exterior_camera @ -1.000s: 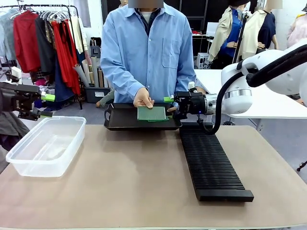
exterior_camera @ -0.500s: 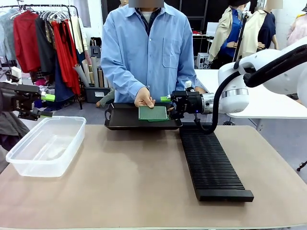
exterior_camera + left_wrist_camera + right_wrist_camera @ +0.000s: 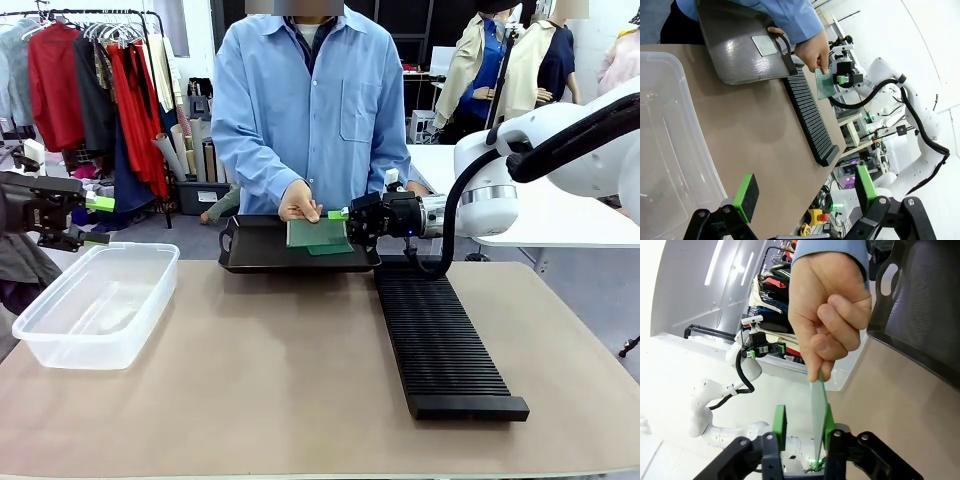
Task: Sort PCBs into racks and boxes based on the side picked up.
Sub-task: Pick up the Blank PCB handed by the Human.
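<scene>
1. Front view: fixed at the robot's side, facing across the whole bench (image 3: 300,380) toward the person (image 3: 310,100).
2. Left wrist view: far back, rolled, looking along the bench.
3. Right wrist view: close up on the person's hand (image 3: 827,305).
4. All share that hand.

Tan table (image 3: 250,400) — clear tub (image 3: 88,345) left, black rack (image 3: 440,340) right, tray (image 3: 255,250) far edge

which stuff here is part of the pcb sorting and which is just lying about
Job: PCB in the hand, between the pads of the right claw; spare PCB on the tray; rack; tub; left claw, open.
Lying about: clothes rail; white table behind.
</scene>
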Available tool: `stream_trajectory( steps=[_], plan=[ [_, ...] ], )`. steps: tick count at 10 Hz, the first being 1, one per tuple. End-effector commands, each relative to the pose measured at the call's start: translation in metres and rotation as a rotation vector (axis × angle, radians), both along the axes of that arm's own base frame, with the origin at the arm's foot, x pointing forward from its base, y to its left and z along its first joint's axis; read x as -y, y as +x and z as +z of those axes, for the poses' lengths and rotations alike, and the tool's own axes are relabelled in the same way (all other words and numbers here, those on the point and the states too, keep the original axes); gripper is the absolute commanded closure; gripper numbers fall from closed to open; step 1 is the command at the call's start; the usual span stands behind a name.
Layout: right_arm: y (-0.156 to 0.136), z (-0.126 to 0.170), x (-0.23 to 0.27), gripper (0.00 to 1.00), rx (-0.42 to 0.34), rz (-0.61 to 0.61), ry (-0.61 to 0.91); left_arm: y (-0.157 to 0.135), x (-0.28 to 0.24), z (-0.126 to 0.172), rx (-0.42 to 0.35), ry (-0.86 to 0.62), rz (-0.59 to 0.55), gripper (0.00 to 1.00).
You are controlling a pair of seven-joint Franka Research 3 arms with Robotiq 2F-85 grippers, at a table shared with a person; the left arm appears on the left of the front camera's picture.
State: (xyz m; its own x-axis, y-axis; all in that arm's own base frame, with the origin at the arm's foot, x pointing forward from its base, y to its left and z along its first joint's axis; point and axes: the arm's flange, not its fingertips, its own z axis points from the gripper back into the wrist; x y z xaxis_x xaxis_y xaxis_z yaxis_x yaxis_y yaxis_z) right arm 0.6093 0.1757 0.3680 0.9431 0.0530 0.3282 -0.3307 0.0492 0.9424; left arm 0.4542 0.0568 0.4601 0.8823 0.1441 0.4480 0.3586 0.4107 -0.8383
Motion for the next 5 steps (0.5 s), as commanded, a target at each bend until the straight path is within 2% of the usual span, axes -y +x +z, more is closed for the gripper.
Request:
stream_trajectory(
  steps=[1,5],
  plan=[
    [0.0075,0.0036,-0.0069,1.0,-0.023,-0.011,-0.004,-0.001,-0.0003,0.0004,0.001,-0.003,0.0,0.0],
    [0.0068,0.0035,-0.0101,1.0,-0.06,0.0,-0.033,-0.001,-0.0003,0.0004,0.001,-0.003,0.0,0.0]
  ],
)
